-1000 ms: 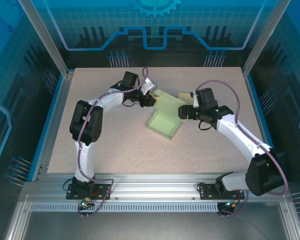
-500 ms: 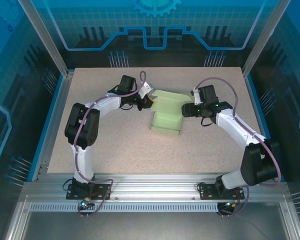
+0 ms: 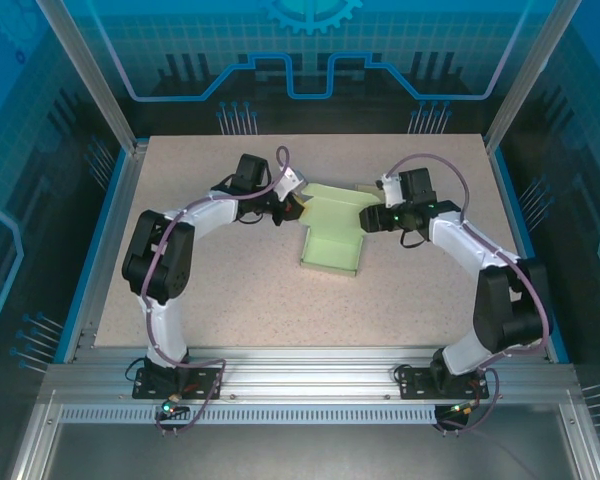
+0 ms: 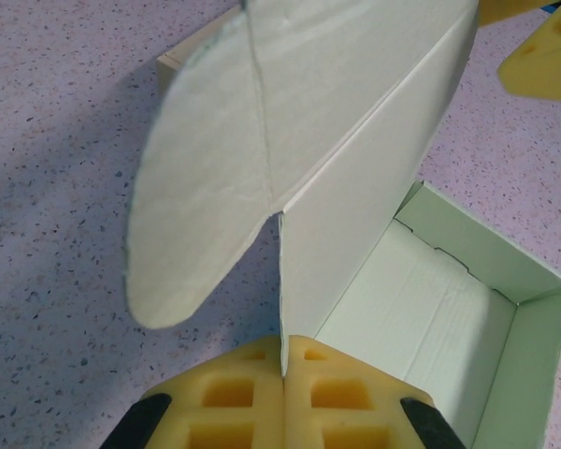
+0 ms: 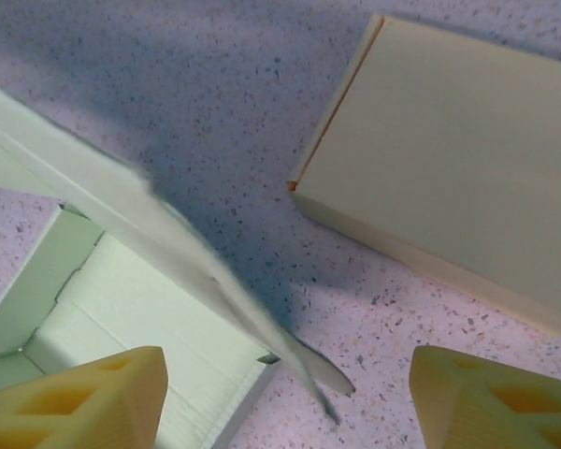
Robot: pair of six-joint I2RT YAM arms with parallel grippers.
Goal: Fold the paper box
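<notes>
Box flap pinched inside left hand.

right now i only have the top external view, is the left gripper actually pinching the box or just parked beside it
Observer: Pinching. In the left wrist view the left gripper is shut on the thin edge of the paper box's raised panel, with the card sandwiched between the pads.
Operator: and the right one, got anything
Observer: Nothing. In the right wrist view the right gripper is open, fingers wide apart, and a loose edge of the box pokes into the gap between them.
</notes>
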